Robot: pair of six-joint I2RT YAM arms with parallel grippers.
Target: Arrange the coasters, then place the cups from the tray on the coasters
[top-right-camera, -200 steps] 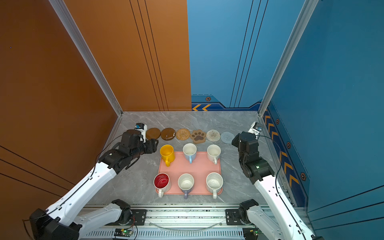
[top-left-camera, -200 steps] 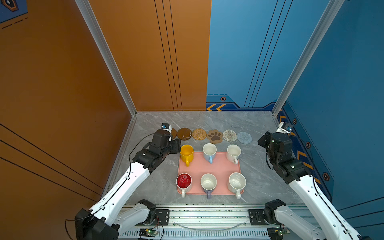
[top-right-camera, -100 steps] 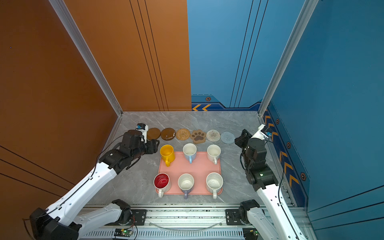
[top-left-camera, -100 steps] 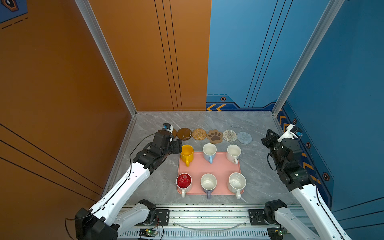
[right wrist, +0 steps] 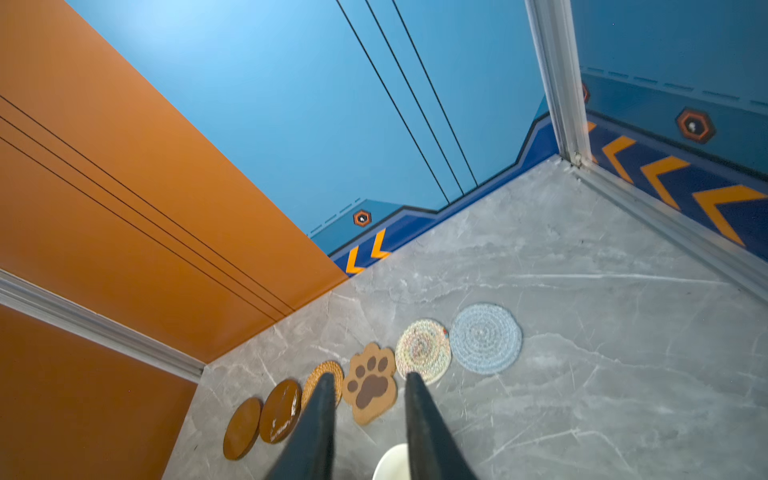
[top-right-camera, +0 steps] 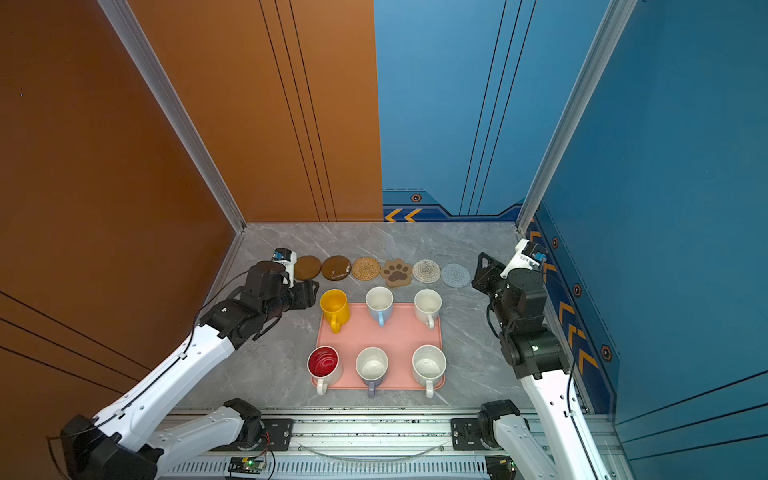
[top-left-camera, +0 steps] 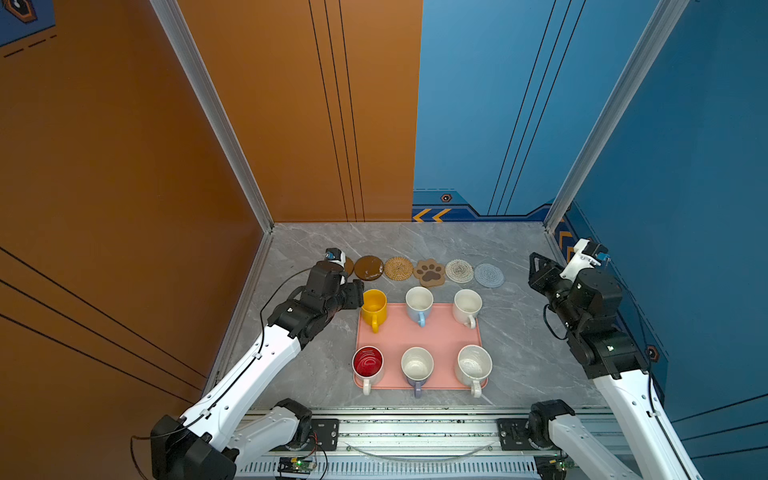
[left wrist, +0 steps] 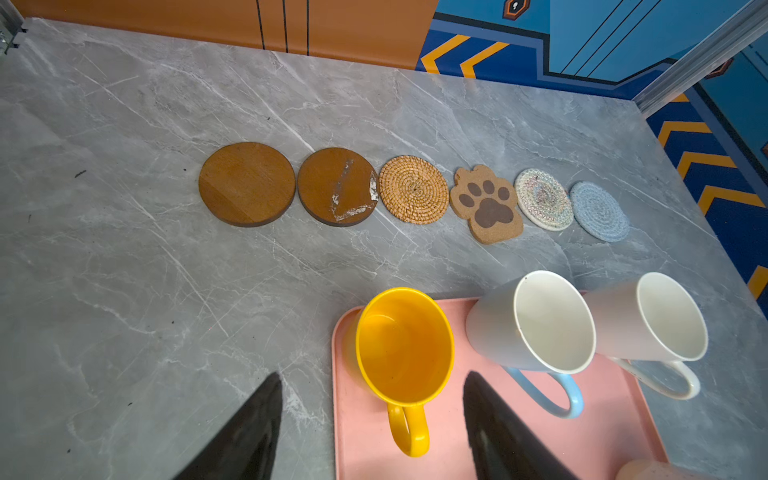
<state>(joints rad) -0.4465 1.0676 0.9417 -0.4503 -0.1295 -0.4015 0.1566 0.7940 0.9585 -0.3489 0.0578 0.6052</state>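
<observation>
Moving into the cup-placing step, by my read: the row of six flat coasters (left wrist: 413, 189), round ones plus a paw shape, is lying side by side well beyond the L jaws. All six handled ceramic cups (top-left-camera: 417, 363) are sitting on the salmon-pink rectangular tray (top-left-camera: 440, 336). L gripper (left wrist: 372, 378) is hovering w/ jaws spread wide, holding nothing. The yellow ceramic mug (left wrist: 403, 345) is standing just ahead of the tips, betw. them, handle pointing back at them. R gripper (right wrist: 370, 376) is hanging raised, jaws partly apart and empty, coaster row far ahead of its tips.

Next move prob. calls for easing the L jaws fwd onto the mug, clenching, lifting over the tray rim, then carrying it to the glossy dark brown disc (left wrist: 247, 184) beyond the tips.

Vs. a sec ago: L gripper is sitting slightly closer to the mug, R arm has drawn back toward the side wall, and cups & coasters haven't shifted.
</observation>
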